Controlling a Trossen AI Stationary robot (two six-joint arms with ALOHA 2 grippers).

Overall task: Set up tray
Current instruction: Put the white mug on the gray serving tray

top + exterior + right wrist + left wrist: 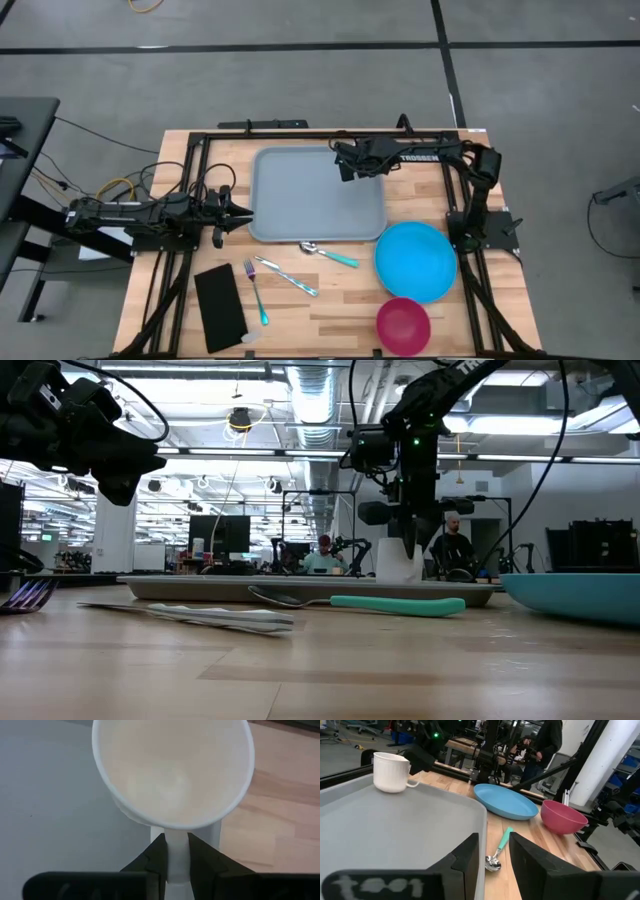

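- Tray (315, 195) sits flat on the wooden table (340, 300), toward the far middle, between my two arms.
- On it I see one item: a white cup (391, 771) standing upright in the tray's far right corner.
- My right gripper (345, 160) is over that corner, and its fingers are clamped on the cup's handle (176, 855); the wrist camera looks straight down into the cup's open mouth, with the handle pinched between the two dark fingers.
- From table height, the cup (398, 560) looks to be resting on the tray or just above it; I cannot tell which.
- My left gripper (232, 212) hovers just off the tray's left edge, touching nothing, with its fingers a little apart and nothing between them.
- A spoon (328, 253) with a teal handle lies on the table just in front of the tray's near edge.
- A blue plate (415, 261) lies right of the spoon, close to the tray's near right corner, and a pink bowl (403, 323) sits nearer still, just beside the plate.
- A knife (288, 277) and a fork (256, 294) lie near the front left, with a black napkin (219, 306) beside the fork.
- Beyond the table, people (452, 542) are visible in the room.
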